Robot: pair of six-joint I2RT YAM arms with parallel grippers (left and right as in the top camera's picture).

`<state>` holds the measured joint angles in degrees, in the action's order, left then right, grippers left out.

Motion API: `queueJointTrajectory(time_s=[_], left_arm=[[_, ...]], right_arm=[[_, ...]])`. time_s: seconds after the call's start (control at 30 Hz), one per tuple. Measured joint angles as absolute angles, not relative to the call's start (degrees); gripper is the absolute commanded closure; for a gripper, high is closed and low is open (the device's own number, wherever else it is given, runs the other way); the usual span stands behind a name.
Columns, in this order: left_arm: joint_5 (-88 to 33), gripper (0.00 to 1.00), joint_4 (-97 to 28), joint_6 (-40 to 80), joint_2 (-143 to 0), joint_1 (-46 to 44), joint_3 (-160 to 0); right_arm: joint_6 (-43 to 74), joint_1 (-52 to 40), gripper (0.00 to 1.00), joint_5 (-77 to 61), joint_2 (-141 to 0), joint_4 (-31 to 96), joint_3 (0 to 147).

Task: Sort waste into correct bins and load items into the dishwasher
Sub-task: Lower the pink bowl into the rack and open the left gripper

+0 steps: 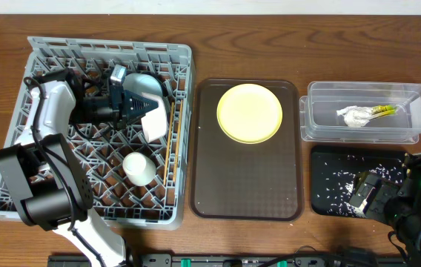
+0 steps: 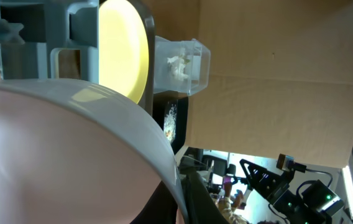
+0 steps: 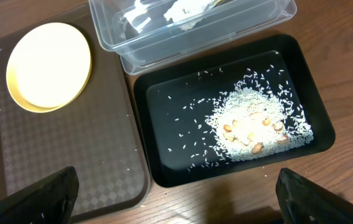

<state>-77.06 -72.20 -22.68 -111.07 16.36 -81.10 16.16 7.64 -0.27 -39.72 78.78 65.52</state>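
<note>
While we look down from overhead, the left gripper [image 1: 142, 104] hangs over the grey dish rack [image 1: 62, 55], its jaws pinched together on the rim of the white bowl [image 1: 155, 124], which sits tilted among the pegs with a separate light-blue bowl behind it. We see the small cream bowl [image 1: 138, 168] lower in the same rack and the chopsticks [image 1: 171, 152] lying along its right side. The yellow plate [image 1: 249, 113] rests on the brown tray [image 1: 244, 185] at the middle of the table. To the right, the clear tub [image 1: 418, 96] holds the napkin [image 1: 353, 116] and the wrapper [image 1: 382, 111], and just below it the black tray [image 1: 329, 159] carries scattered crumbs [image 1: 340, 184], with the right gripper [image 1: 366, 194] above its lower right part. From the left wrist, we see the bowl's pale wall filling most of the frame, with the plate, the tub and the black tray beyond it; the dark fingertips show at the bottom, pinching the rim. From the right wrist, we find the two fingers spread wide at the bottom corners with nothing between them, hovering over the black tray, where the crumbs lie heaped with a few tan bits.
</note>
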Motion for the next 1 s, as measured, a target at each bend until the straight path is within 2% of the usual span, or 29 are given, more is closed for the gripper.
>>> queueJointTrajectory(time_s=[0.4,0.57,0.63,0.67,0.83,1.0], left_arm=[[-73.45,0.92,-74.85,-16.03,-111.04,20.58,-82.28],[-72.36,0.89,-76.90,-14.83,-110.93,22.57,-82.28],[-71.37,0.83,-77.25,-14.81,-110.74,23.31,-82.28],[-70.39,0.75,-77.21,-14.74,-110.48,23.77,-82.28],[-61.19,0.53,-75.77,-11.86,-108.73,27.24,-82.30],[-53.58,0.44,-74.98,-7.20,-103.66,31.38,-82.43]], right_arm=[[16.16,7.64,0.01,-0.25,-39.72,78.78,65.52],[16.16,7.64,0.01,-0.27,-39.72,78.78,65.52],[16.16,7.64,0.01,-0.27,-39.72,78.81,65.52],[16.16,7.64,0.01,-0.27,-39.72,78.81,65.52],[16.16,7.64,0.01,-0.25,-39.72,78.81,65.52],[16.16,7.64,0.01,-0.27,-39.72,78.81,65.52]])
